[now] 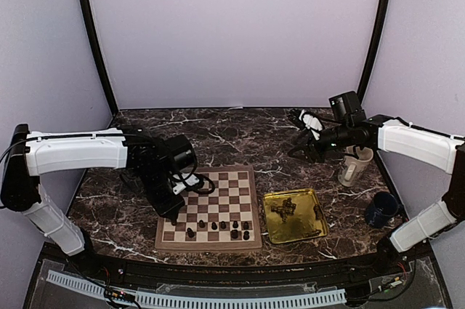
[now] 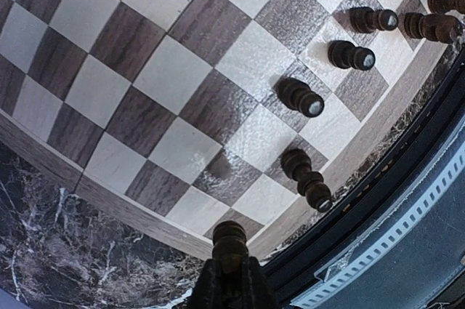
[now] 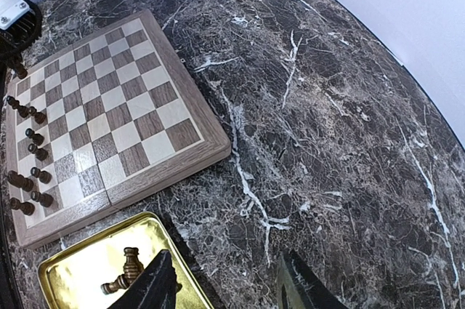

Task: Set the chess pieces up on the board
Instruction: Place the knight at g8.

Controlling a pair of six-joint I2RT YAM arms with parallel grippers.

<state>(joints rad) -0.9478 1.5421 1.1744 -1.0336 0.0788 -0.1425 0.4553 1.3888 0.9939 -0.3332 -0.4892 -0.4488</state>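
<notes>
Now, your left gripper [image 2: 229, 280] is closed on one dark chess piece [image 2: 229, 240], which sticks out past the fingertips toward the board [image 2: 167, 69]. It hangs over the near left corner and, I judge, does not touch the wood yet. To place it well, bring it straight down on a free square, keep it upright, and stay clear of the standing pieces [image 2: 299, 98] in the near rows, because the closest one is just beside your path. Open the fingers only when the base sits flat.

Your left arm reaches in from the left side, with the wrist bent down over the left edge of the board. Your right gripper [image 3: 229, 287] is open and holds nothing; it hangs above the far right of the table, well apart from the board. More pieces [image 3: 125, 273] lie in the gold tray [image 1: 314, 230], right of the board.
</notes>
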